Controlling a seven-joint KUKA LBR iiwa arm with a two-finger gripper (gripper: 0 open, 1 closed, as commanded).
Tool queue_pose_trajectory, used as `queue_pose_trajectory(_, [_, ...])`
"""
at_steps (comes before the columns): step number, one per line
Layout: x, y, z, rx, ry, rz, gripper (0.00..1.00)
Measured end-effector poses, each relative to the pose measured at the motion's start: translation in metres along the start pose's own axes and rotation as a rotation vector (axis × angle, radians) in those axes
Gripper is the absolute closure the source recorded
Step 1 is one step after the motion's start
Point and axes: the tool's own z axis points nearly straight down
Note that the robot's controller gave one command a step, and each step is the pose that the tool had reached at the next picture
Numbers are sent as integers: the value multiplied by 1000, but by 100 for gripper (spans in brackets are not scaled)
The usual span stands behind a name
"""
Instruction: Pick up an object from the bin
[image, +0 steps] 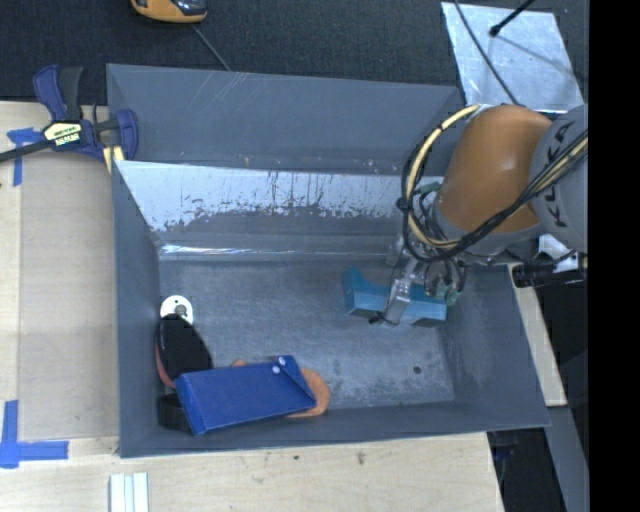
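Camera view | gripper (408, 303) at lt-blue block (362, 293) | nr right wall (492, 335) | things front left

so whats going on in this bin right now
The robot arm reaches in from the right, and its gripper is down on a light blue blocky thing in the right half of the grey bin. Whether it has a grip on it cannot be told. In the front left corner, apart from the gripper, lie a dark blue flat box, a black thing and an orange thing.
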Motion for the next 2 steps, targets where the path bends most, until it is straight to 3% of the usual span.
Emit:
queue_pose_trajectory(1, [0, 0, 0, 0, 0, 0, 0])
queue_pose_trajectory(2, [-11, -3, 43, -2, -6, -10, 0])
